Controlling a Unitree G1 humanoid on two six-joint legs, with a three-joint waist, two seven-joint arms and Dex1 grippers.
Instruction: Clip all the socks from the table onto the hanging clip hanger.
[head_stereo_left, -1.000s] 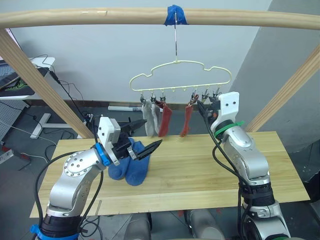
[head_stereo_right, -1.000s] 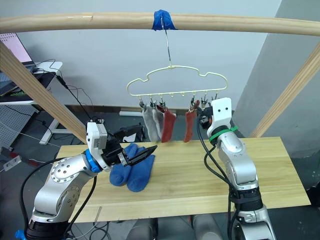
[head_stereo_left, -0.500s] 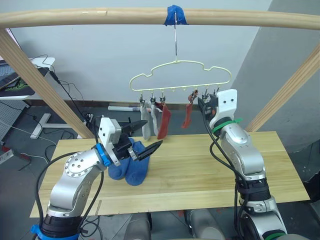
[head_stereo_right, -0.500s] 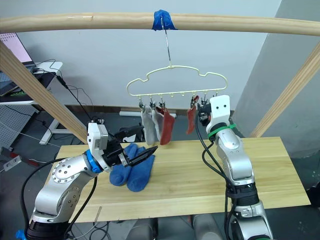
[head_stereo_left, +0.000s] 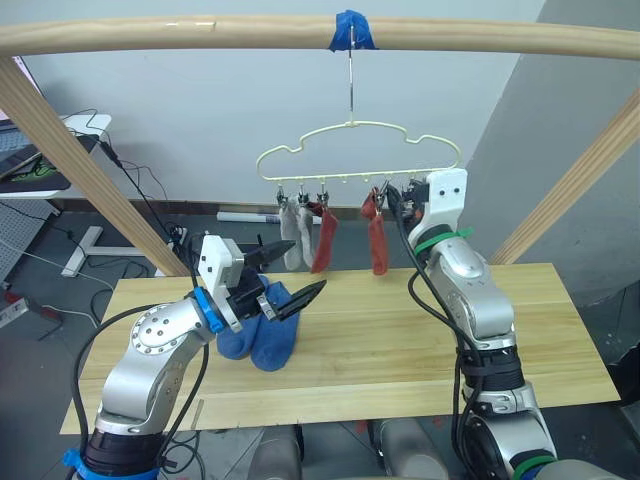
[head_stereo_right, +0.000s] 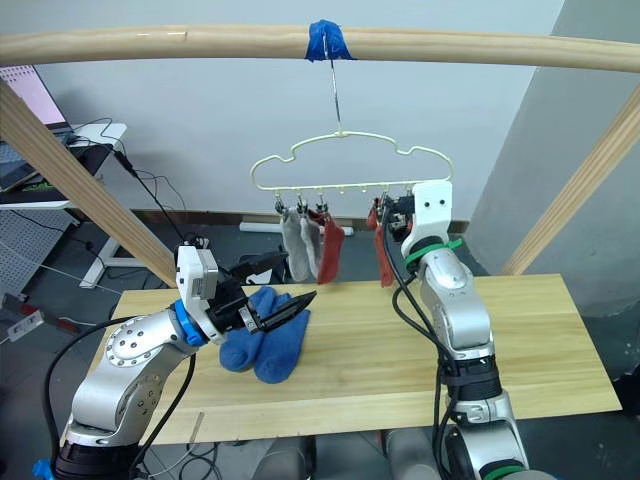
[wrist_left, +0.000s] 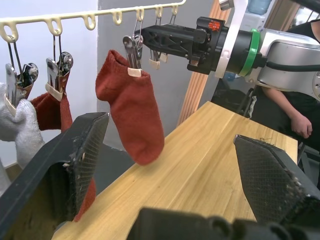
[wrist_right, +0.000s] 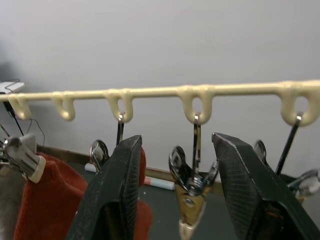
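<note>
The pale-yellow clip hanger (head_stereo_left: 352, 124) hangs by its hook from the top pole. Two light grey socks (head_stereo_left: 292, 222) and one rust-red sock (head_stereo_left: 322, 240) are clipped at its left end. Another rust-red sock (head_stereo_left: 377, 242) hangs near the middle. Two blue socks (head_stereo_left: 262, 335) lie in a heap on the table (head_stereo_left: 400, 350). My left gripper (head_stereo_left: 300, 265) hovers open well above them, holding nothing. My right gripper (head_stereo_left: 392, 200) is raised to the clip row, open, with an empty metal clip (wrist_right: 191, 182) between its fingers (wrist_right: 115, 200) and the hanger's bar (wrist_right: 150, 92) above.
A wooden frame surrounds the table: a top pole (head_stereo_left: 200, 35) with blue tape (head_stereo_left: 352, 30), a slanted left pole (head_stereo_left: 80, 160) and a slanted right pole (head_stereo_left: 570, 190). A person (wrist_left: 295, 115) sits beyond the table's far right. A desk (head_stereo_left: 50, 150) stands at back left.
My right gripper has risen and moved left along the clip row, and the hanger with the middle red sock has swung left with it. The left gripper has stayed put.
</note>
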